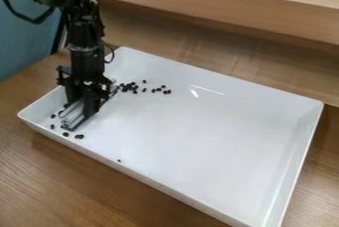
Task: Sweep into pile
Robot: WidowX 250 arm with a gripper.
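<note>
holding a grey tool [74, 111] among black bits [79, 136]

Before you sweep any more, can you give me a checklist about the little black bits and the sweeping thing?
1. Gripper over the white tray: ok.
2. Grey sweeping tool at the gripper: ok.
3. Tool held tight: cannot tell.
4. Black bits I can see are inside the tray: ok.
5. Bits in one pile: not ok, some are near the tool's lower end, others farther back.
6. No strays: not ok, one lone bit sits by the front rim.
</note>
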